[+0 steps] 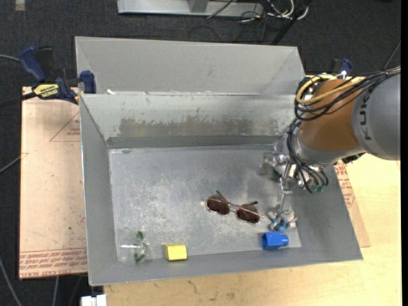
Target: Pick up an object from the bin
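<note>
tool (281,220) just above blue block (275,240), beside sunglasses (233,208), tip hard to make out, cannot tell whether spread

Grey metal bin (166,183) with brown sunglasses (233,208), blue block (275,240), yellow block (176,252), small greenish clear piece (138,248).

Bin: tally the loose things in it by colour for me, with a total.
blue block: 1
yellow block: 1
brown-lensed sunglasses: 1
small green and clear thing: 1
Total: 4
</note>
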You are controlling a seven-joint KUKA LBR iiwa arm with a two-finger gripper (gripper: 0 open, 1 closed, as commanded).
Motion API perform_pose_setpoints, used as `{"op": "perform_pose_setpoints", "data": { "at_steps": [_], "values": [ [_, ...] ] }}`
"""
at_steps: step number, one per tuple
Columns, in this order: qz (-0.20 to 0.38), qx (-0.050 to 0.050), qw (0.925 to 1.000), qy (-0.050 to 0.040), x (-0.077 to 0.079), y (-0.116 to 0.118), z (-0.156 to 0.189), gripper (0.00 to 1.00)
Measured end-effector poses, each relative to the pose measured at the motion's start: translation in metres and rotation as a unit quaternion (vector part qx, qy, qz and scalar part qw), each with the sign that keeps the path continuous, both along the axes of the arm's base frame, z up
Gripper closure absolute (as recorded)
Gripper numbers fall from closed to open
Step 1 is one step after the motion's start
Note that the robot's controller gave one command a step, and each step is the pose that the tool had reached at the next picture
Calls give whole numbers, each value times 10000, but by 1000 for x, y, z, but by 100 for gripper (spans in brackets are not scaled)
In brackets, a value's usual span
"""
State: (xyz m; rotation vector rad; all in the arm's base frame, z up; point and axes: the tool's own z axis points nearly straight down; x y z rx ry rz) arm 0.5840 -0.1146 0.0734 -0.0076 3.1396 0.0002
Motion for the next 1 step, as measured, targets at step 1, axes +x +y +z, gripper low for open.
{"op": "perform_pose_setpoints", "data": {
  "at_steps": [1],
  "values": [
    [-47,19,10000,-5,20,-1,-2,0]
  ]
}}
